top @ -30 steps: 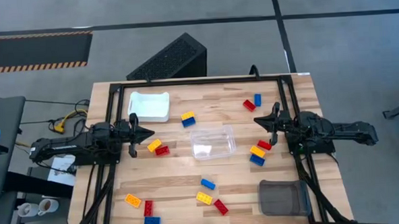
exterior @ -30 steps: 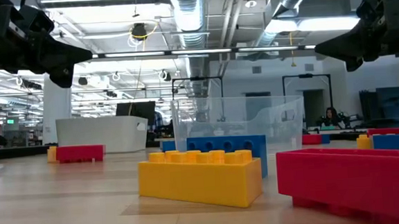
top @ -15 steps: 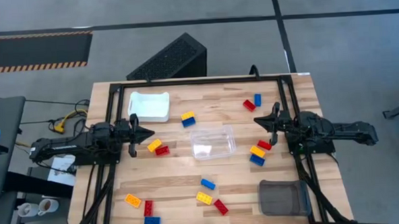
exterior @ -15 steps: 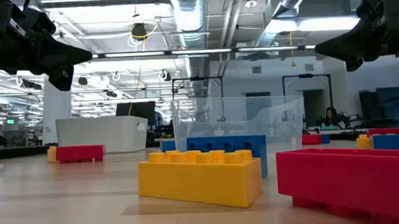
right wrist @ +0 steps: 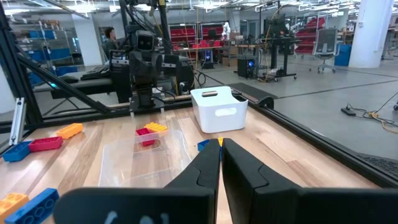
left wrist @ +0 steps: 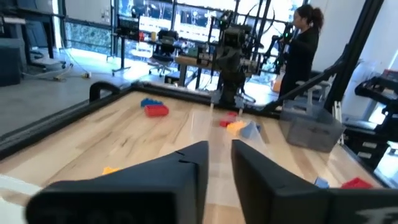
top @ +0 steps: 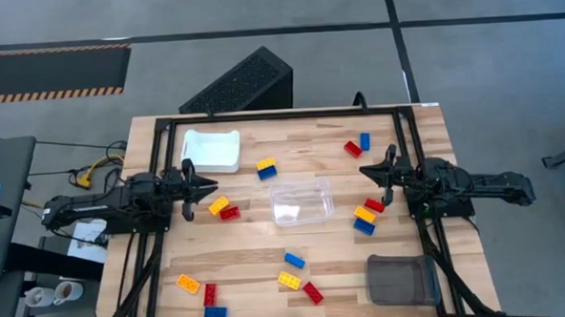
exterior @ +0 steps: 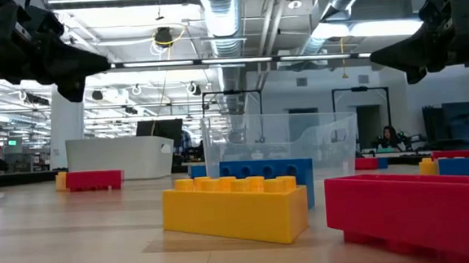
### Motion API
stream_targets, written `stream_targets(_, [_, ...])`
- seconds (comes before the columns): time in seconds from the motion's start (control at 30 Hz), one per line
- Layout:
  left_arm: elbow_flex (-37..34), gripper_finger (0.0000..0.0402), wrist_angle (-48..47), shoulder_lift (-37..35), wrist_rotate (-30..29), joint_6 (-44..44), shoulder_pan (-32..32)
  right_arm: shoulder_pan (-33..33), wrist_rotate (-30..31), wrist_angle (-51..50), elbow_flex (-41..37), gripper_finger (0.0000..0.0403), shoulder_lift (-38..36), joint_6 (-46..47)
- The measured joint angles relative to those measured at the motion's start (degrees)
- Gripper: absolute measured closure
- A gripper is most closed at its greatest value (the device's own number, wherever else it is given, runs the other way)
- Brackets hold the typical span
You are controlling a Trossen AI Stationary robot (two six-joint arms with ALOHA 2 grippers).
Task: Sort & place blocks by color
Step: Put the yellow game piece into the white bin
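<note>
Several red, blue and yellow blocks lie flat on the wooden table: a yellow-and-blue pair [top: 266,167], a red [top: 352,148] and a blue [top: 365,141] at the far right, yellow and red [top: 224,210] by my left gripper, a red-yellow-blue group [top: 365,217] by my right gripper, and several along the near edge [top: 289,280]. My left gripper [top: 213,187] [left wrist: 219,146] hovers at the left side, pointing level toward the middle, with a narrow gap between its fingers and nothing in it. My right gripper [top: 363,170] [right wrist: 221,146] hovers opposite, shut and empty.
A white bin [top: 211,150] stands at the far left, a clear tray [top: 301,200] in the middle and a grey bin [top: 401,279] at the near right. Black frame rails [top: 281,114] border the table. A person [left wrist: 305,43] stands in the room beyond it.
My left gripper's fingers have parted a little; the arm has stayed in place. No block has moved.
</note>
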Motion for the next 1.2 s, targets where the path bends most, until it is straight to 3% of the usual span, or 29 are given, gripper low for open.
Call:
stream_targets(0.27, [0.0, 0.0258, -1.6, 0.0, 1.1, -1.5, 0.0, 0.0, 0.0, 0.0, 0.0, 0.0360, 0.0, 0.0])
stream_targets(0.67, [2.4, 0.0254, -3.4, 1.3, -0.5, -2.9, 0.0, 0.0, 0.0, 0.0, 0.0, 0.0360, 0.0, 0.0])
stream_targets(0.9, [13.7, 0.0225, -11.0, 12.9, -2.8, 0.9, 0.0, 0.0, 0.0, 0.0, 0.0, 0.0360, 0.0, 0.0])
stream_targets(1.2, [25.5, 0.0176, -31.8, 32.7, -4.8, -1.9, 0.0, 0.0, 0.0, 0.0, 0.0, 0.0360, 0.0, 0.0])
